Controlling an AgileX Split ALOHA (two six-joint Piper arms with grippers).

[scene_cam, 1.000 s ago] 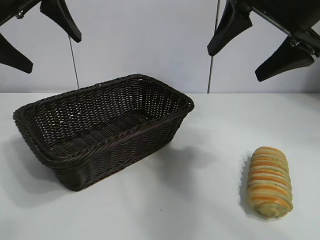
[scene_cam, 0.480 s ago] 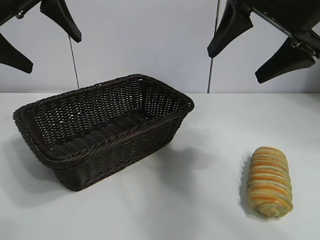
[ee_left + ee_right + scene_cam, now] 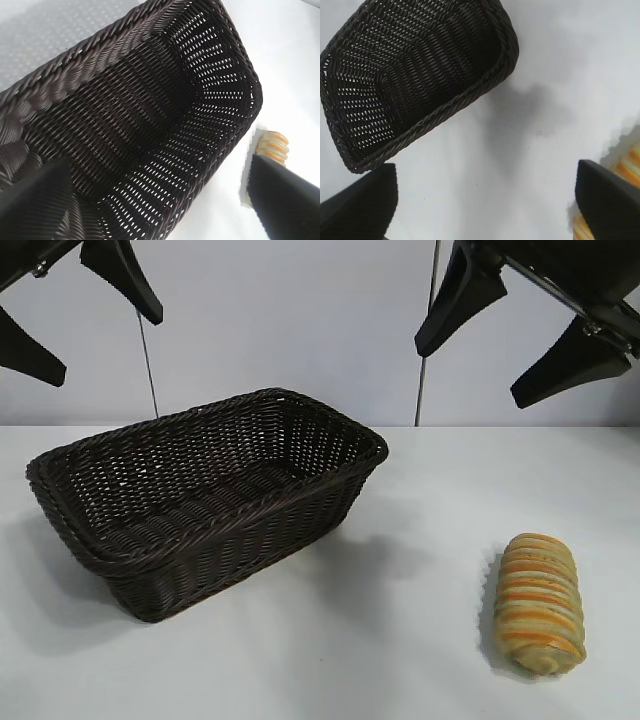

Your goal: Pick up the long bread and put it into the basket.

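The long bread (image 3: 539, 603), a tan ridged loaf with orange-brown stripes, lies on the white table at the front right. The dark brown wicker basket (image 3: 95, 550) stands empty at the left centre. My right gripper (image 3: 520, 340) hangs open and empty high above the table, above the bread and a little to its left. My left gripper (image 3: 90, 335) hangs open and empty high above the basket's left part. The left wrist view shows the basket's inside (image 3: 145, 115) and one end of the bread (image 3: 272, 145). The right wrist view shows the basket (image 3: 350, 162) and a sliver of the bread (image 3: 630, 167).
The white table (image 3: 390, 660) runs wide between the basket and the bread. A pale wall stands behind, with two thin vertical rods (image 3: 148, 365) at the back.
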